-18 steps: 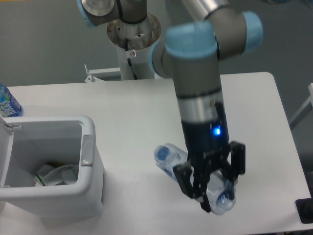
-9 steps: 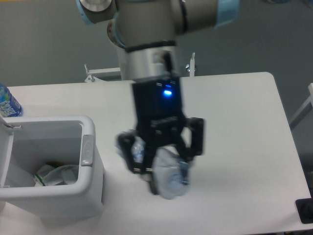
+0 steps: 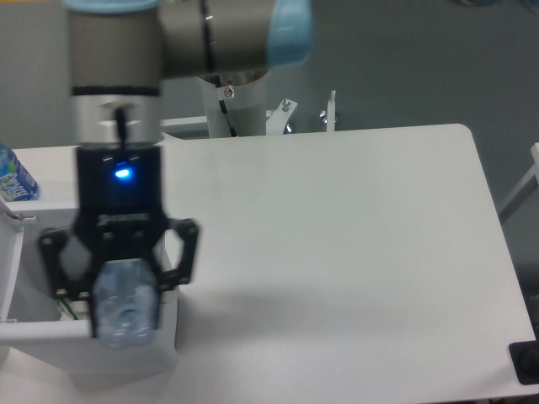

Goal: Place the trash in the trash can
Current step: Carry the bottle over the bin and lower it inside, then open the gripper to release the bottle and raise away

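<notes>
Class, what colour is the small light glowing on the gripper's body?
Blue; the light glows on the gripper in the fixed camera view.

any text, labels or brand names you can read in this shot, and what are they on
Nothing legible.
Blue bottle at the left edge: printed label, too small and blurred to read.
Clear bottle in the gripper over the trash can: no readable label.
Arm: only a blue light, no text.

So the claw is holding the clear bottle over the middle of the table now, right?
Not quite. The gripper does hold the clear bottle, but over the white bin at the table's left edge, not over the middle. The camera view shows it.
</notes>
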Controlling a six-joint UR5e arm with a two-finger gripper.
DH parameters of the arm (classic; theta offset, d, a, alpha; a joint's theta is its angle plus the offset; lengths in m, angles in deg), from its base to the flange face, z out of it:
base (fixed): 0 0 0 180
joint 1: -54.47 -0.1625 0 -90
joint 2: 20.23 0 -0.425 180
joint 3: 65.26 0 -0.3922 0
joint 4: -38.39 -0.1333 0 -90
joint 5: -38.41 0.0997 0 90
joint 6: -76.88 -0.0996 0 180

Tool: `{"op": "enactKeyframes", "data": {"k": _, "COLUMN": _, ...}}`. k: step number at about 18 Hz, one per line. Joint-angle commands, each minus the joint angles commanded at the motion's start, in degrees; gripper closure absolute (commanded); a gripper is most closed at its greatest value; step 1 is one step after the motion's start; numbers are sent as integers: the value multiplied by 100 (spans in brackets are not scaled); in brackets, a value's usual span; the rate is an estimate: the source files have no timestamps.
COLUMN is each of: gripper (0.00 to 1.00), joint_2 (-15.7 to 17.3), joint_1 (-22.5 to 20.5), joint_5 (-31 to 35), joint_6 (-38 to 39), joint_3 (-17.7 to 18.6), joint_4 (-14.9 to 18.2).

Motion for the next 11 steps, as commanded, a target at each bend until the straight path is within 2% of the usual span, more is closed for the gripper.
{"op": "enactKeyframes", "data": {"k": 1, "gripper": 2, "joint_2": 0, "joint_1": 0, "joint_5": 0, "joint_6": -35, "joint_3": 9, "joint_4": 0}}
{"op": "enactKeyframes", "data": {"k": 7, "gripper": 0, "joint_2": 79, "joint_1": -9, "joint_5": 52, "joint_6": -290, "joint_3": 97, "joint_4": 9}}
{"op": "enactKeyframes", "data": {"k": 11, "gripper": 0, "joint_2": 79, "joint_1": -587, "joint_5": 315, "joint_6": -728, "joint_3": 114, "joint_4": 53}}
